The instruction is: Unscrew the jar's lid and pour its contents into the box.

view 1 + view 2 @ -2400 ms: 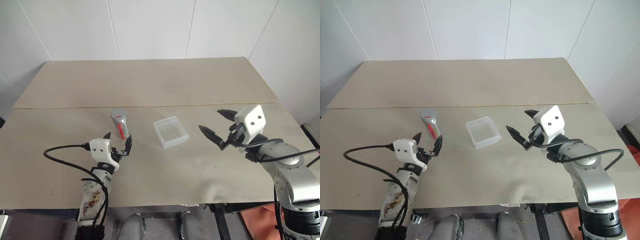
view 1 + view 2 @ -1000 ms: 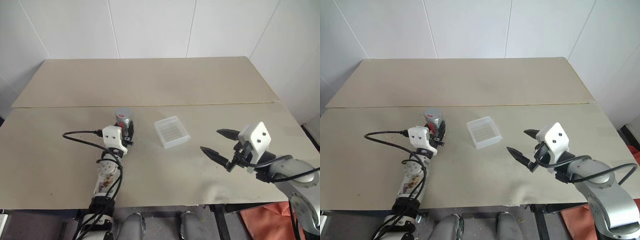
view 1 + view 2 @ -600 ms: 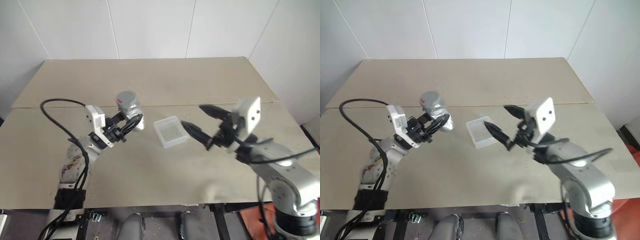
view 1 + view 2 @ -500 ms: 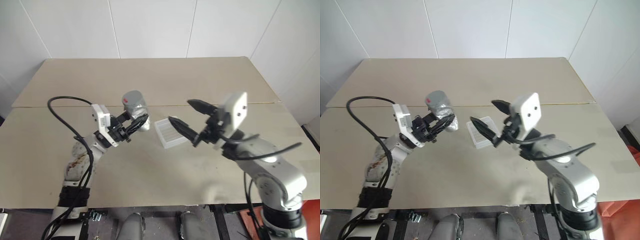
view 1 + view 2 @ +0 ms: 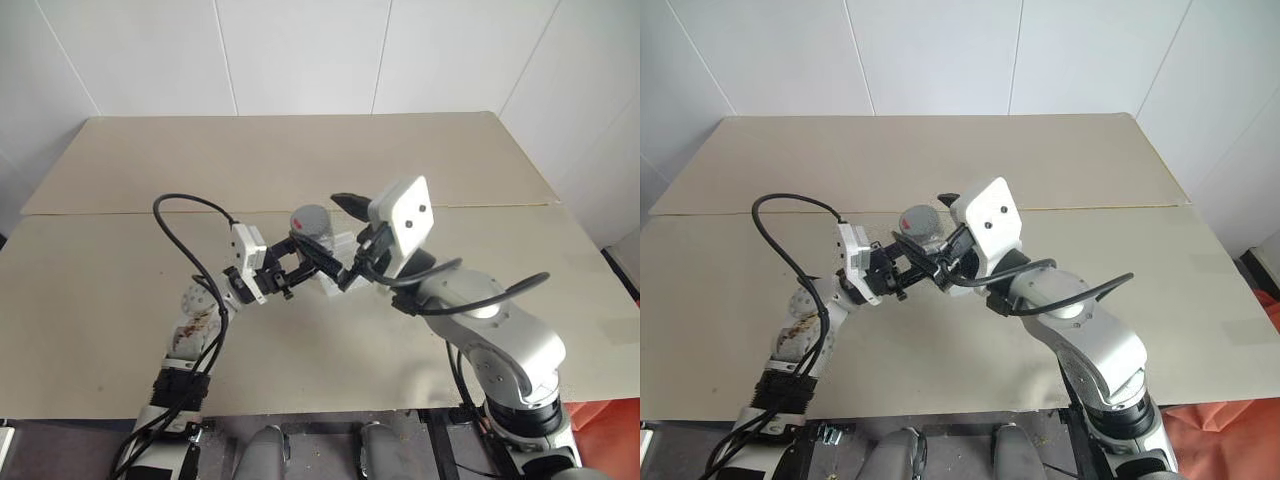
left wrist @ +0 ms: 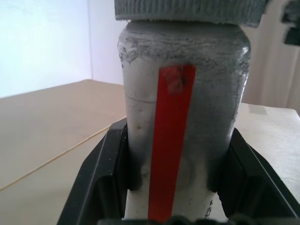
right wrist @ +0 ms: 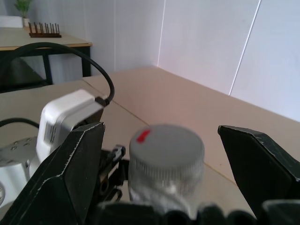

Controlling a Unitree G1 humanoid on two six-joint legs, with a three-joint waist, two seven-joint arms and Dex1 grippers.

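Note:
My left gripper (image 5: 303,258) is shut on the jar (image 6: 180,117), a clear cylinder with a vertical red stripe, and holds it upright above the table. The grey lid (image 7: 166,151) with its small red mark sits on the jar (image 5: 314,238). My right gripper (image 7: 161,130) is open, with one finger (image 7: 70,178) on each side of the lid and a gap to it on both sides. The box (image 5: 327,288) lies on the table under the hands, mostly hidden by them. The contents cannot be made out through the jar's cloudy wall.
The tan table (image 5: 120,290) has a seam (image 5: 130,213) running across its middle. White walls (image 5: 300,50) stand behind its far edge. A black cable (image 5: 190,215) loops up from my left wrist.
My left gripper has carried the jar up and to the right, toward the middle. The right gripper has swung left and up, so its open fingers now flank the lid.

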